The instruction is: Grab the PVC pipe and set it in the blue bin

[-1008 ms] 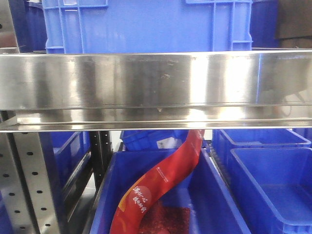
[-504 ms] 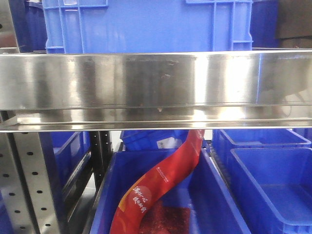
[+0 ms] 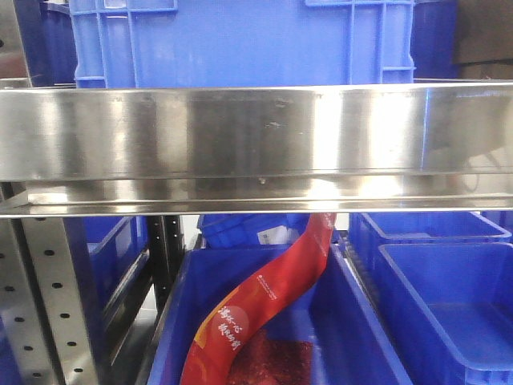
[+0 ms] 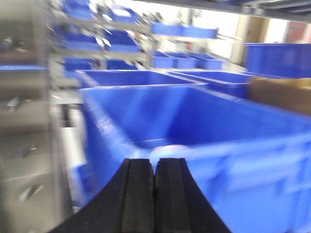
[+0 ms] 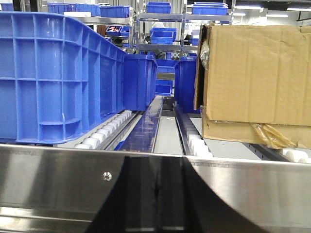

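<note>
left gripper (image 4: 154, 194): pads pressed together, holding nothing; blue bin (image 4: 204, 126) just ahead, a pale rounded thing inside, possibly pvc pipe, too blurred to tell. right gripper (image 5: 154, 204): dark silhouette, aperture unclear. you should part the pads before reaching in. red packet (image 3: 256, 305): white lettering, unreadable.

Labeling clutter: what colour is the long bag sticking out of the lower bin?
Red, with light printed lettering. The bag shows best in the front-facing view.
</note>
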Available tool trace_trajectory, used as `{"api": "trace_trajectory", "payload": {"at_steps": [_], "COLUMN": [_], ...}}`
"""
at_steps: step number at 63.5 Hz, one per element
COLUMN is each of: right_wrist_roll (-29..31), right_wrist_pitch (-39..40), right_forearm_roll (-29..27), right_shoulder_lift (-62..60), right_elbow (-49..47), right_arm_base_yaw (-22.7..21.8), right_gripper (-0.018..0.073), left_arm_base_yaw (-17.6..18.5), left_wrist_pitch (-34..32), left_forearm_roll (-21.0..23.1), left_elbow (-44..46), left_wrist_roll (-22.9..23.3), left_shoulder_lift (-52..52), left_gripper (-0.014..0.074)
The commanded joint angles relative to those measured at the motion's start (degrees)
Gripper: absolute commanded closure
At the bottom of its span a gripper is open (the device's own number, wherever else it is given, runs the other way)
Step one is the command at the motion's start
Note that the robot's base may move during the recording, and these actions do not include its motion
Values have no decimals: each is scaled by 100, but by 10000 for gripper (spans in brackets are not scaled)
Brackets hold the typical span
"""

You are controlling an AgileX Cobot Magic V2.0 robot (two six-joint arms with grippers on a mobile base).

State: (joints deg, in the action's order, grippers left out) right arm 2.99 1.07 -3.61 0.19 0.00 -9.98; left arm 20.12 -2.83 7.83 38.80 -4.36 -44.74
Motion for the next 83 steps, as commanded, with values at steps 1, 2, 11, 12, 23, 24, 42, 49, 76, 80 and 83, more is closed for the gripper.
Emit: {"api": "trace_trajectory", "payload": {"at_steps": [1, 2, 11, 12, 23, 24, 42, 49, 76, 80, 83], "right_wrist_roll": [5, 5, 5, 5, 5, 5, 5, 5, 5, 5, 5], "right_wrist_pitch": [102, 102, 102, 102, 102, 102, 102, 102, 102, 102, 102], "right_forearm_roll": [-3, -3, -3, -3, -3, -3, -3, -3, -3, -3, -3], "right_shoulder_lift": [-19, -19, -19, -19, -19, -19, -19, -19, -19, -19, -19], "right_elbow": [0, 0, 0, 0, 0, 0, 0, 0, 0, 0, 0], "right_arm_base_yaw": [-33, -33, -33, -33, -33, -33, -33, -33, -33, -33, -33], "right_gripper": [727, 727, 727, 727, 727, 727, 727, 727, 727, 727, 727], "left_arm_base_yaw": [-197, -236, -649, -691, -1251, -1296, -1792, -1931, -2281, -2281, -2281], "left_wrist_pitch": [-534, -563, -510, -497, 251, 374, 514, 451, 375, 356, 356], "left_forearm_roll": [-167, -200, -303, -303, -563, -604, -783, -783, -845, -845, -845], "left_elbow": [-799, -928, -2013, -2100, -2872, -2920, -3880, -3880, -3880, -3880, -3880], "left_wrist_roll": [-9, -9, -9, -9, -9, -9, -9, 78, 204, 204, 204], "left_shoulder_lift": [590, 685, 1686, 1840, 3064, 3156, 4474, 4474, 4474, 4474, 4474], "left_gripper": [708, 708, 708, 708, 708, 708, 708, 708, 708, 708, 708]}}
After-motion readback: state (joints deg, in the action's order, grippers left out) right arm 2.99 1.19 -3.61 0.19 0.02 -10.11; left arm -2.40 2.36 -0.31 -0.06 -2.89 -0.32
